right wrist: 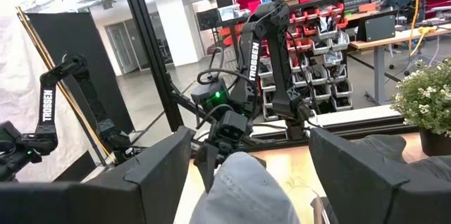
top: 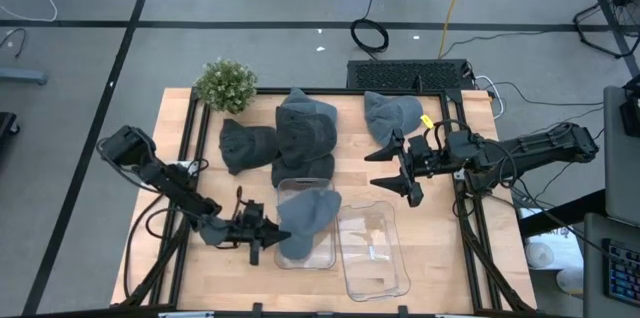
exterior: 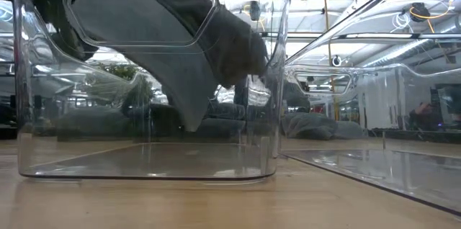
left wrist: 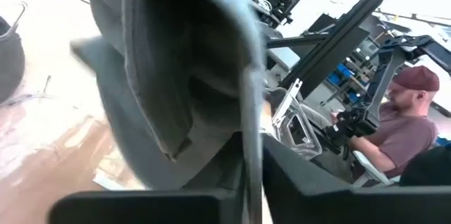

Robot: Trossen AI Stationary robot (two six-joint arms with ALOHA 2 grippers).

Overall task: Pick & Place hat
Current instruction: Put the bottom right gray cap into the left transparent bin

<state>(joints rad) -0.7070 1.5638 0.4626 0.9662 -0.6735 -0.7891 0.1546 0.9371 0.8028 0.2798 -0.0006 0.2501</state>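
Grey hat (top: 308, 213): it is held over the left clear bin, draped across the bin's rim, with its lower part hanging down inside; in the low view the fabric (exterior: 209, 56) is seen suspended behind the bin wall, off the bin floor.
Left claw (top: 268, 234): it is positioned at the left edge of the left bin and is clenched on the grey hat; in the left wrist view the cloth (left wrist: 176, 76) fills the space right ahead of the fingers.
Right claw (top: 405, 170): it is held above the desk to the right of the hat pile, with its fingers spread wide and nothing between them.
Left clear bin (top: 283, 190): it stands on the desk's front half, beside the second bin.
Right clear bin (top: 385, 276): it sits just to the right of the first, with no hat in it.
Other hats (top: 300, 133): several grey ones are piled at the middle of the desk, with one more (top: 390, 110) lying apart near the right claw.
Plant (top: 226, 85): a small green one is placed at the desk's far left corner.
Desk (top: 440, 248): a light wooden top is seen, framed by black rails.
Person (left wrist: 398, 122): one is seen seated beyond the desk in the left wrist view.
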